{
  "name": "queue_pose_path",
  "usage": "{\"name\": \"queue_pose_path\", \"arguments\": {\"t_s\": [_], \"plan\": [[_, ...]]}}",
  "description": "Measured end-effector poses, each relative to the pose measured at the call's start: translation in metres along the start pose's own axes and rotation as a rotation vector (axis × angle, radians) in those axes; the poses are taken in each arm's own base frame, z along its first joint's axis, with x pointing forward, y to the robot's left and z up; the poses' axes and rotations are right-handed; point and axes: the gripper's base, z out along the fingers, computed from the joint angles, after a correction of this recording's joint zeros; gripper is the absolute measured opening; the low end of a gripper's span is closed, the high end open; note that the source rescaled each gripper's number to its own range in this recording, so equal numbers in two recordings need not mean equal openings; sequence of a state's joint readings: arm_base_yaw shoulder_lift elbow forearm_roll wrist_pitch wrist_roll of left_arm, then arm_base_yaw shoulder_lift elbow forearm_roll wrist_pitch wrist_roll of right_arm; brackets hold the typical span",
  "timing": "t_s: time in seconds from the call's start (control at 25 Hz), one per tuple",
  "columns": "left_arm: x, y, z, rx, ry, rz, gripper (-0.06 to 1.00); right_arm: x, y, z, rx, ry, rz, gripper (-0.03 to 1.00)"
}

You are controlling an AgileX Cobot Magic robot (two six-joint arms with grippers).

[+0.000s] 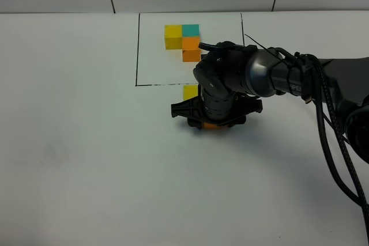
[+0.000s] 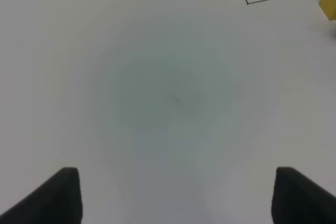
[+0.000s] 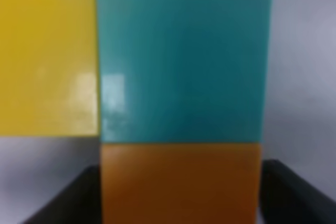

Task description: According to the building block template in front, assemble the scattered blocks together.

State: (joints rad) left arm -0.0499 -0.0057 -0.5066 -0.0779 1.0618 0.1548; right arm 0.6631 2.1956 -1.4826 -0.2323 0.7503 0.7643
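Observation:
The building block template (image 1: 183,38), a yellow, teal and orange L, lies inside the outlined rectangle at the back. My right gripper (image 1: 214,120) points down just in front of that rectangle, over an orange block (image 1: 212,125). A loose yellow block (image 1: 190,91) shows beside the arm, which hides the teal one in this view. The right wrist view is filled by yellow (image 3: 47,51) and teal (image 3: 184,61) blocks side by side, with the orange block (image 3: 181,182) against the teal. Dark fingers (image 3: 68,198) flank the orange block; blur hides any gap. My left gripper (image 2: 177,198) stands open over bare table.
A thin black outline (image 1: 137,50) marks the template's rectangle on the white table; its corner (image 2: 247,2) and the yellow block (image 2: 329,1) appear in the left wrist view. The right arm and its cables (image 1: 323,96) stretch in from the right.

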Motion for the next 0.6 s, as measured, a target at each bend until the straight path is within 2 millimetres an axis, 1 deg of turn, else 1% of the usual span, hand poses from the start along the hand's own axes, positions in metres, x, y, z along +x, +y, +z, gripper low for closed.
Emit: {"name": "queue_pose_path", "arguments": {"t_s": [0.08, 0.12, 0.16, 0.2, 0.24, 0.32, 0.44, 0.48, 0.52, 0.6], "plan": [[0.0, 0.0, 0.0, 0.0, 0.0, 0.0, 0.67, 0.0, 0.0, -0.001, -0.004, 0.004, -0.02, 0.64], [0.0, 0.0, 0.0, 0.0, 0.0, 0.0, 0.67, 0.0, -0.001, -0.002, -0.004, 0.006, -0.027, 0.76], [0.0, 0.0, 0.0, 0.0, 0.0, 0.0, 0.67, 0.0, -0.001, -0.004, -0.004, 0.009, -0.035, 0.86], [0.0, 0.0, 0.0, 0.0, 0.0, 0.0, 0.67, 0.0, -0.001, -0.009, -0.005, 0.009, -0.037, 0.92], [0.0, 0.0, 0.0, 0.0, 0.0, 0.0, 0.67, -0.001, -0.002, -0.015, -0.009, 0.003, -0.039, 0.95], [0.0, 0.0, 0.0, 0.0, 0.0, 0.0, 0.67, -0.004, -0.004, -0.03, -0.013, -0.01, -0.058, 0.98], [0.0, 0.0, 0.0, 0.0, 0.0, 0.0, 0.67, -0.008, -0.012, -0.053, -0.009, -0.023, -0.106, 0.99], [0.0, 0.0, 0.0, 0.0, 0.0, 0.0, 0.67, -0.011, -0.017, -0.061, -0.01, -0.027, -0.122, 0.99], [0.0, 0.0, 0.0, 0.0, 0.0, 0.0, 0.67, -0.015, -0.027, -0.066, -0.005, -0.03, -0.126, 1.0], [0.0, 0.0, 0.0, 0.0, 0.0, 0.0, 0.67, -0.026, -0.051, -0.075, 0.007, -0.024, -0.137, 1.0]]}}
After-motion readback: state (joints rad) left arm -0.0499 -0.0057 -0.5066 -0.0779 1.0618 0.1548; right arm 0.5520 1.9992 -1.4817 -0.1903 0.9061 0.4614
